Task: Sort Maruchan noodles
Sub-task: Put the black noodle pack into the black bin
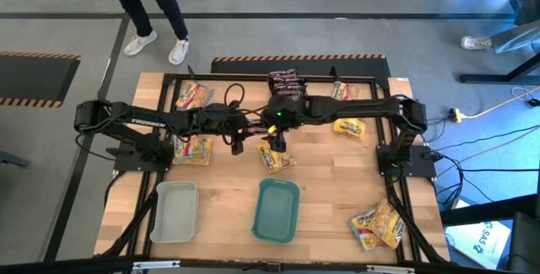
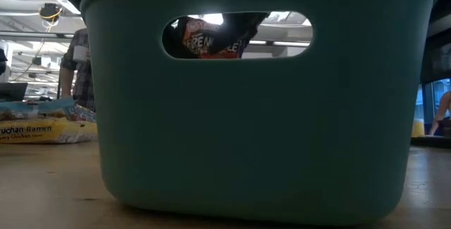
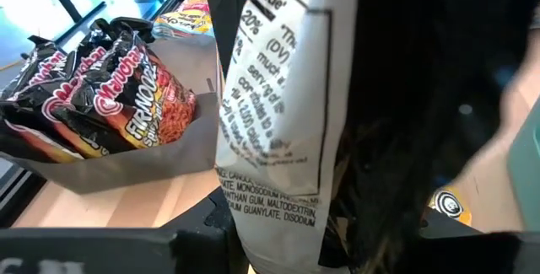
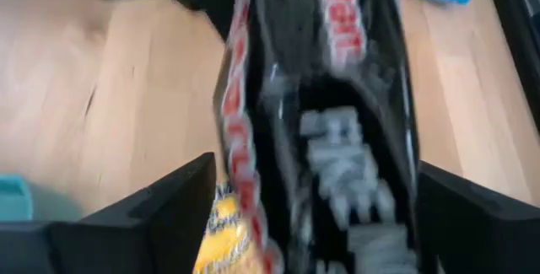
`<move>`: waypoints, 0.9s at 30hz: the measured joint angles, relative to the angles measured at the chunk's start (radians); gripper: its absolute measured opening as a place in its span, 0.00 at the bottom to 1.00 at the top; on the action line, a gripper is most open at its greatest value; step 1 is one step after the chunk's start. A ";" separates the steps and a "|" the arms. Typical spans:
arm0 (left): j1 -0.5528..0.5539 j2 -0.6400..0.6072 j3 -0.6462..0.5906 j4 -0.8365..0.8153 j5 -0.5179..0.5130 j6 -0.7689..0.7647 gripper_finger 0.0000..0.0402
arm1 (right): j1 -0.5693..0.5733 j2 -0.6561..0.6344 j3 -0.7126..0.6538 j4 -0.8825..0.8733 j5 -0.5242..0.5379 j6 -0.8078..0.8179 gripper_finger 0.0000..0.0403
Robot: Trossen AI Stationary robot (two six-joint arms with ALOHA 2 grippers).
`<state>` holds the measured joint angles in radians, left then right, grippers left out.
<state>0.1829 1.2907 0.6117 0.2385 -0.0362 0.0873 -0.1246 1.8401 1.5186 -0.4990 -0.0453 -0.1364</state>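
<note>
A dark maroon-black noodle packet [image 1: 253, 128] hangs in the air over the middle of the table, with my left gripper [image 1: 243, 132] shut on it. In the left wrist view its white printed back [image 3: 278, 122] runs down the middle of the picture. My right gripper [image 4: 321, 223] is open, and its two fingers stand on either side of the same packet [image 4: 321, 97]. Through the teal tray's handle hole the packet [image 2: 211, 39] shows above the table. Yellow packets [image 1: 192, 149] [image 1: 274, 158] lie flat on the table below both arms. My left gripper holds the dark packet by one end [image 3: 270, 240], where it meets the picture's lower edge; the fingers themselves are hidden there. The packet stands out past the fingers, white label side toward the wrist, lifted clear of the table. Whether my right gripper touches the packet, I cannot tell.
More dark packets [image 3: 101, 80] lie in a grey tray [image 1: 284, 80] at the far edge. Yellow packets lie at the far left [image 1: 192, 95], right [image 1: 348, 126] and near right [image 1: 378, 226]. A grey tray [image 1: 175, 211] and a teal tray [image 1: 277, 211] stand near the front. A person stands beyond the far edge.
</note>
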 joint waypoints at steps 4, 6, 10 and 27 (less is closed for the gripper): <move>0.000 0.000 0.000 -0.003 0.000 0.005 0.37 | 0.000 0.008 0.001 0.030 0.001 0.000 0.66; 0.000 0.000 0.000 -0.003 0.000 0.008 0.37 | 0.000 0.008 0.001 0.033 0.002 -0.003 0.57; 0.000 0.000 0.000 -0.002 -0.001 -0.001 0.37 | 0.000 0.008 0.001 0.034 0.033 -0.004 0.36; 0.000 -0.139 0.002 -0.155 -0.033 -0.028 0.56 | -0.045 -0.099 0.001 -0.128 0.080 -0.087 0.24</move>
<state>0.1829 1.1516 0.6136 0.0835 -0.0692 0.0589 -0.1693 1.7409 1.5193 -0.6275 0.0343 -0.2237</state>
